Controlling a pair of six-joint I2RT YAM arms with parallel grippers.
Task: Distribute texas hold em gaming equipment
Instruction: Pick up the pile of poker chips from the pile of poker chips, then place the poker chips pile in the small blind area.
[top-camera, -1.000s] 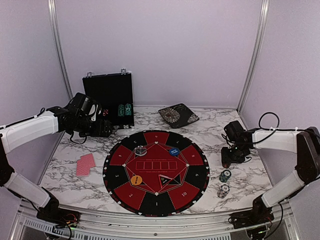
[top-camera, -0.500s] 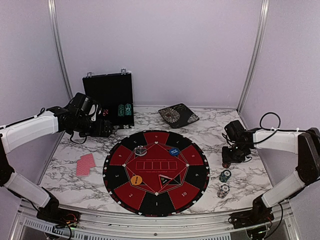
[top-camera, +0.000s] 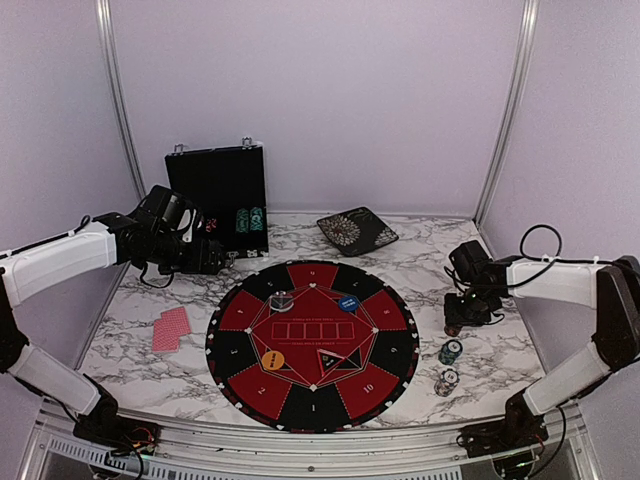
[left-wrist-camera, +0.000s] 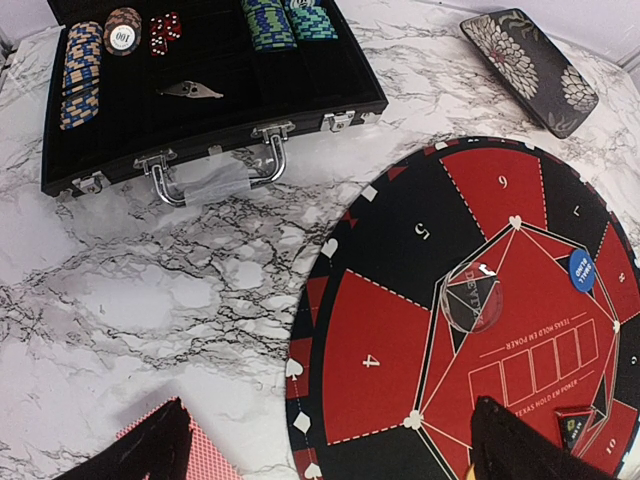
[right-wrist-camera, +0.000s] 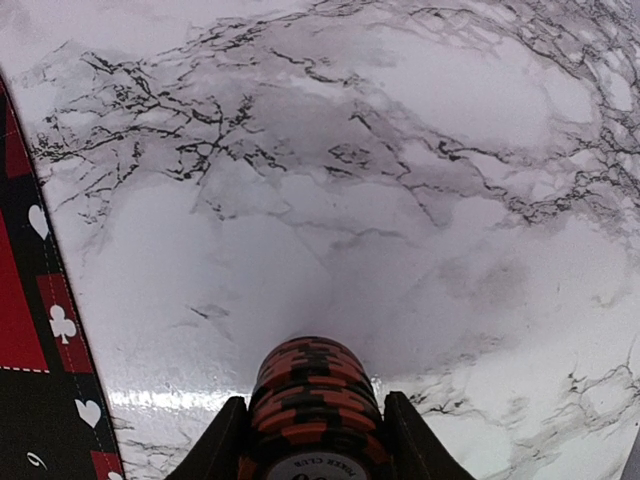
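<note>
Marble tabletop (top-camera: 120, 310), white with grey veining, carries everything I list here. Right gripper (right-wrist-camera: 312, 440): its fingers press both sides of a short red-and-black chip stack (right-wrist-camera: 312, 385), pinching it low over the marble just right of the round mat (top-camera: 312, 345); I cannot tell whether the stack's base touches the table. Near it, toward the arm bases, stand a green chip stack (top-camera: 450, 351) and a white-black chip stack (top-camera: 446, 381), one just beside the other. Left gripper (left-wrist-camera: 330, 420): jaws spread wide, holding nothing, hanging over the mat's far-left rim. Red-backed cards (top-camera: 171, 328): a small fanned pile on the marble left of the mat. On the mat lie an orange disc (top-camera: 272, 360), a blue disc (top-camera: 348, 302) and a clear disc (top-camera: 281, 300), well apart. At the back, an open black case (left-wrist-camera: 200, 110) holds more chips and red dice; a dark patterned pouch (top-camera: 357, 231) lies to its right.
</note>
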